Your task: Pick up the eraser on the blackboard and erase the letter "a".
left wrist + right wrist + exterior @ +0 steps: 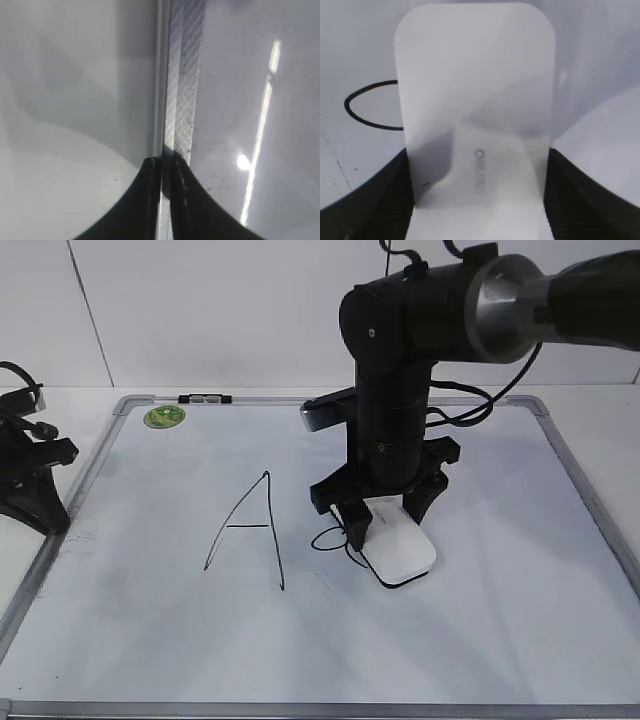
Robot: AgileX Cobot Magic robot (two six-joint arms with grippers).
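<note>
— Nearest the lens, what fills the lower centre of the frame?

— White eraser (475,110), clamped between the right gripper (385,515) and its black fingers (585,200), lying on the blackboard (480,640), covering part of the letter "a" (370,107).

— And at far left?

— Left gripper (166,200) sits over the board's frame, fingers pressed together. Capital "A" (248,530) stands left of centre.

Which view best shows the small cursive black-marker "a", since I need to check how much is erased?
The exterior view: the small cursive black-marker "a" shows its loop beside the white oblong plastic eraser. The right wrist view shows only part of that loop; the left wrist view shows none.
</note>
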